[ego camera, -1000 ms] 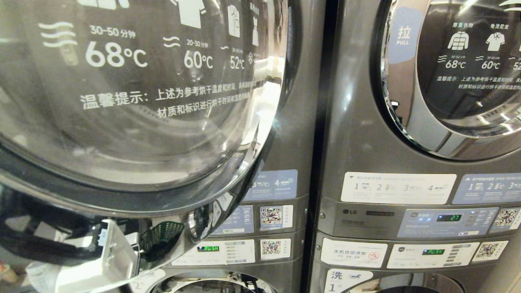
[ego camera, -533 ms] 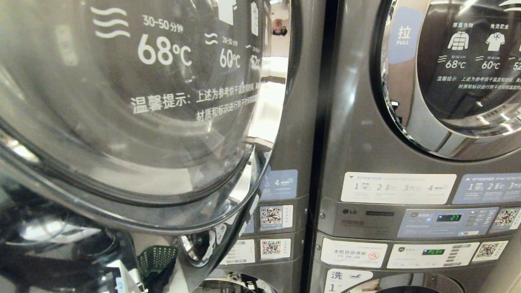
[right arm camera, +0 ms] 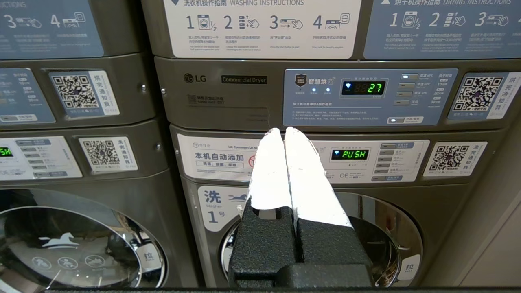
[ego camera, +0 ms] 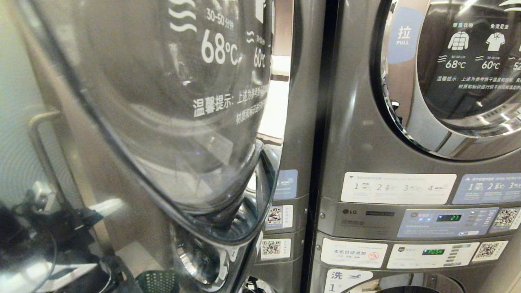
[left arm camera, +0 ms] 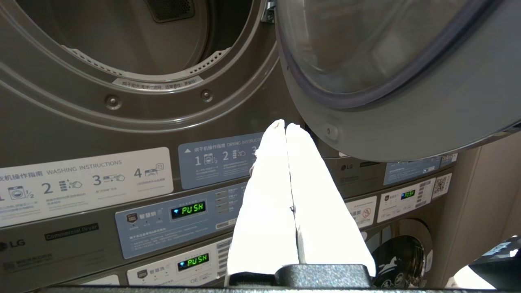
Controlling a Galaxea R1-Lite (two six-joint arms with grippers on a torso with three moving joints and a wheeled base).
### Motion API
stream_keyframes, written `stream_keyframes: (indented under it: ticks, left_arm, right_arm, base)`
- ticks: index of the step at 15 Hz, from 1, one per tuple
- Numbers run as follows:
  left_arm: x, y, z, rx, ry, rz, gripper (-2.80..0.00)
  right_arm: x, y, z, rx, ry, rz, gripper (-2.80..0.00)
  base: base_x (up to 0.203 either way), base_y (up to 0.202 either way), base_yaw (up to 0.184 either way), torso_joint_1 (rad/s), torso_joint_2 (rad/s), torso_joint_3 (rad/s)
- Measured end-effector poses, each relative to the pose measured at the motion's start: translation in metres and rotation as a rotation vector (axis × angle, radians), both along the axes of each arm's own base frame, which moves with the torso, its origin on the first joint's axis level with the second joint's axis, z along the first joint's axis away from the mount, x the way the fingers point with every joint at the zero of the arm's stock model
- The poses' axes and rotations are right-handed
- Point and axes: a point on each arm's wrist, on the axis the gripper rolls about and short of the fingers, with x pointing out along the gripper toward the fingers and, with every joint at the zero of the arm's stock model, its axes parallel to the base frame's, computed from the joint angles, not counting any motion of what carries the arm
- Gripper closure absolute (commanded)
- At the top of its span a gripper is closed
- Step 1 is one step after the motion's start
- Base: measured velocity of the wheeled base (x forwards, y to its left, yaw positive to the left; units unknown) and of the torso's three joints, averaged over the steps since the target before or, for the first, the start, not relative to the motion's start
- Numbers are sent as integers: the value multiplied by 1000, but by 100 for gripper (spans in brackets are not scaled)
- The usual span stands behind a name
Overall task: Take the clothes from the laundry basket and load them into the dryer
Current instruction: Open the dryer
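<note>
Grey washers and dryers fill the wall. The dryer door (left arm camera: 390, 73) hangs open and could bump the left gripper (left arm camera: 285, 127), pinched shut and empty just below it. Right gripper (right arm camera: 283, 131) is pinched shut too. Basket (ego camera: 156, 280) sits low; no clothes show.

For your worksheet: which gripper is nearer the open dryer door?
Left. The left gripper sits just below the door; the right gripper faces the neighbouring machine's panels.
</note>
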Motion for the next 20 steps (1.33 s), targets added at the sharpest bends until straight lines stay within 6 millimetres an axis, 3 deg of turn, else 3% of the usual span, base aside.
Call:
stream_keyframes:
  ticks: [3,10,15,20]
  left_arm:
    - [-1,1,0,22,-19,3,0]
    - [9,26,-12,-5,65,248,0]
    - [27,30,-75,2,226,389,0]
    - [8,28,-114,86,250,376,0]
  right_arm:
    - [0,0,0,0,0,0,0]
    - [0,0,0,0,0,0,0]
    - [0,0,0,0,0,0,0]
    - [0,0,0,0,0,0,0]
  base:
    - [0,0,0,0,0,0]
    - [0,0,0,0,0,0]
    - [0,0,0,0,0,0]
    - [0,0,0,0,0,0]
